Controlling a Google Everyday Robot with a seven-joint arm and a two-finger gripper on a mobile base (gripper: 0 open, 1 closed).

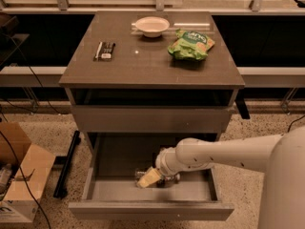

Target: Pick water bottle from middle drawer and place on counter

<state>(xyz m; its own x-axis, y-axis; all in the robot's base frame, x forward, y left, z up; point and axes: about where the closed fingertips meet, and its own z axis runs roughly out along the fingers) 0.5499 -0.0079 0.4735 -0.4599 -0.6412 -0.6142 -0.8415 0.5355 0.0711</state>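
On the table [143, 68] a white bowl [151, 26], a green snack bag [190, 45] and a small dark item [105, 50] are set. In the open middle drawer [152, 210] the water bottle [139, 174] lies flat, partly covered by the end effector [150, 177] lowered onto it. Whether it is released or clenched cannot be told.

The middle drawer [151, 210] stands open from above, though the shallower drawer front [152, 119] overhangs its far part. The gripper [149, 177] sits low at the drawer's centre by the water bottle [172, 178], and the floor to its left is bare. On the counter [143, 68], a bowl [151, 26], a snack bag [190, 45] and a dark object [105, 50] leave the near strip free.
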